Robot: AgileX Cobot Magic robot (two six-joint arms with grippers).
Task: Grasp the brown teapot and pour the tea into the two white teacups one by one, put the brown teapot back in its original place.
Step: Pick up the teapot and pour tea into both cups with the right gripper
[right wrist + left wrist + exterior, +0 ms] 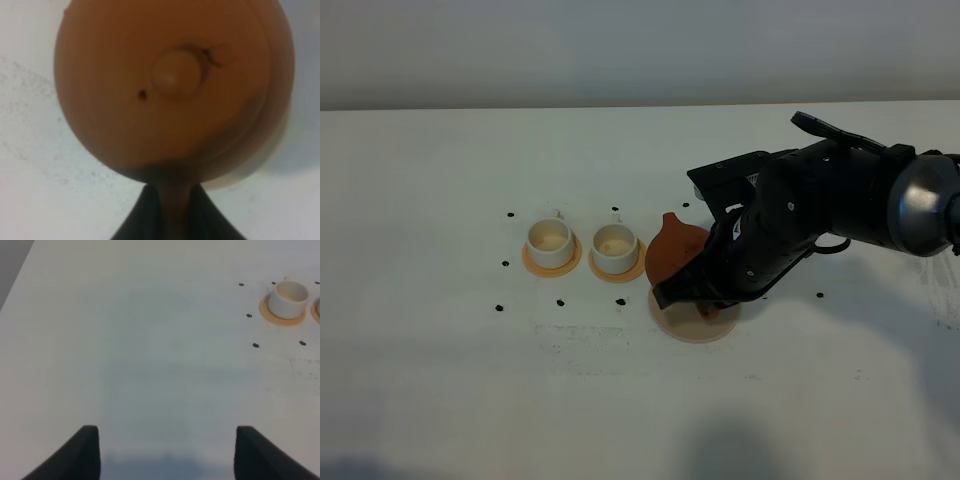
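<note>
The brown teapot (672,250) is tilted, spout up and to the left, above the large beige coaster (692,320). My right gripper (705,292) is shut on the teapot's handle. The right wrist view fills with the teapot's lid and knob (175,75), the handle between the fingers (147,215). Two white teacups stand on small orange coasters left of the teapot: the left cup (550,242) and the right cup (615,248). Their insides look cream; no tea shows. My left gripper (165,450) is open over bare table; one cup (287,297) shows far off in its view.
Small black marks (560,302) dot the white table (440,380) around the cups and coasters. The right arm's dark body (820,210) hangs over the table right of the teapot. The table's far edge meets a grey wall.
</note>
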